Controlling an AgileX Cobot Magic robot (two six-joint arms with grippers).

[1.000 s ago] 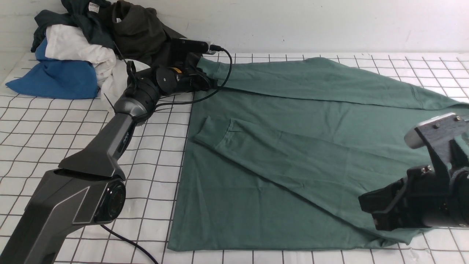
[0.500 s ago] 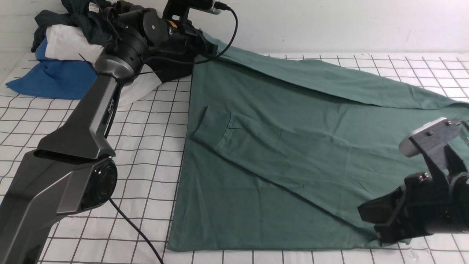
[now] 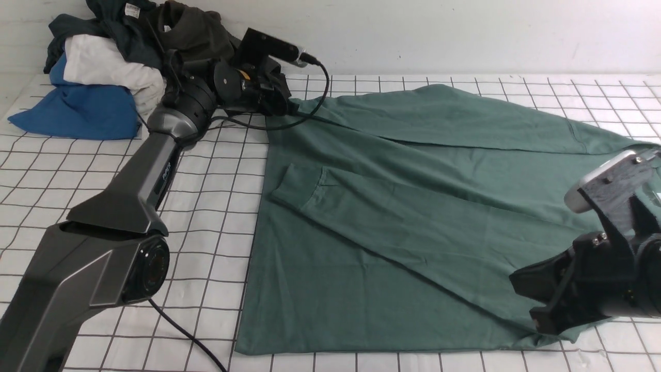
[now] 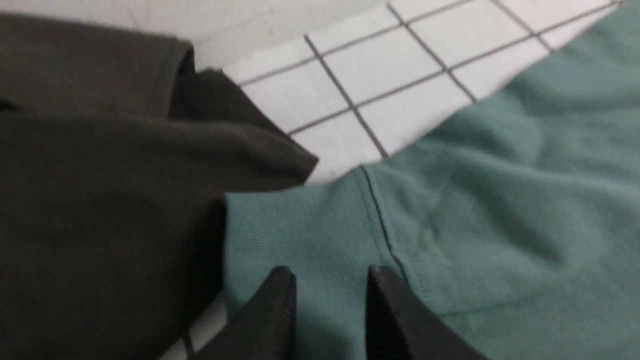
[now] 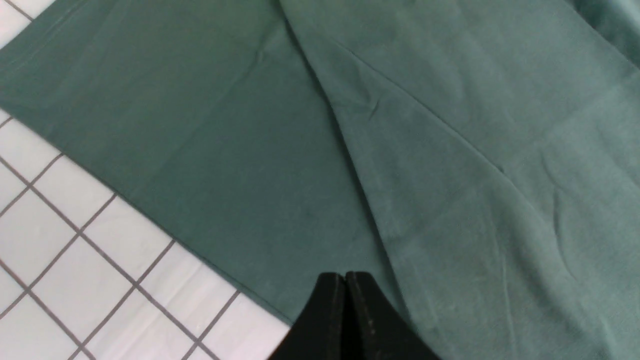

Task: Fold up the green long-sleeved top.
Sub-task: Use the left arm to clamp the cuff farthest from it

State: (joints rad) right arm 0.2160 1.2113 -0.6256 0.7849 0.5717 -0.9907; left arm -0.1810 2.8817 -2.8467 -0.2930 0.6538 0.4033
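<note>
Left end effector (image 4: 330,280) spread at green top's (image 3: 413,217) cuff. Right end effector (image 5: 345,280) pressed together above the top.

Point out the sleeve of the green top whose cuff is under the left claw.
The far sleeve: its cuff lies beside the dark garment, while the near sleeve's cuff lies on the shirt's body.

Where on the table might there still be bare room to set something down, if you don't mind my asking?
Bare grid lies between the blue cloth and the left arm, and beyond the green top's far sleeve. The far left corner is crowded with piled clothes.
</note>
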